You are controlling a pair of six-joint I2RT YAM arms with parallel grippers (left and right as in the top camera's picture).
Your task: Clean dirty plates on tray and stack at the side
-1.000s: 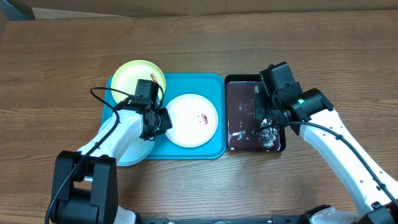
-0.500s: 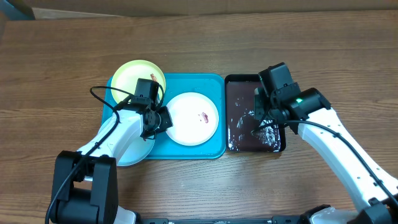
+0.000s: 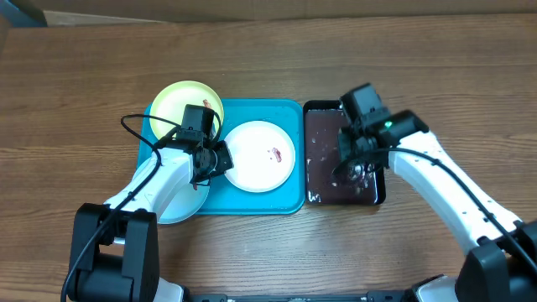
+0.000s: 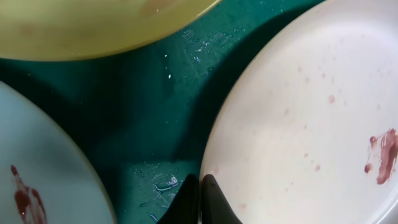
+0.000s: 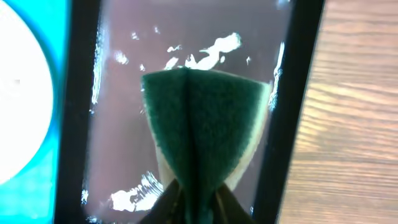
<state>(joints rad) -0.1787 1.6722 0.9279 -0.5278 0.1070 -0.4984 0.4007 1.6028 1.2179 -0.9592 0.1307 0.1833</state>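
The turquoise tray (image 3: 289,197) holds the white plate (image 3: 256,164), which has a reddish smear and specks. The yellow-green plate (image 3: 180,105) overlaps the tray's far left corner. The pale blue plate (image 3: 172,210) lies at the near left, partly under my left arm. My left gripper (image 3: 218,159) is shut on the white plate's left rim (image 4: 298,124), fingertips (image 4: 200,186) straddling the edge. My right gripper (image 3: 351,170) is shut on a folded green sponge (image 5: 205,118), held over the black pan (image 3: 323,197).
The black pan (image 5: 84,93) holds reddish-brown water with white foam and stands right of the tray. Bare wooden table surrounds both. In the left wrist view the yellow-green plate (image 4: 93,25) and the stained pale blue plate (image 4: 37,162) lie close to the fingers.
My right gripper with the sponge has moved lower inside the black pan, and the foam has moved. My left arm has not moved.
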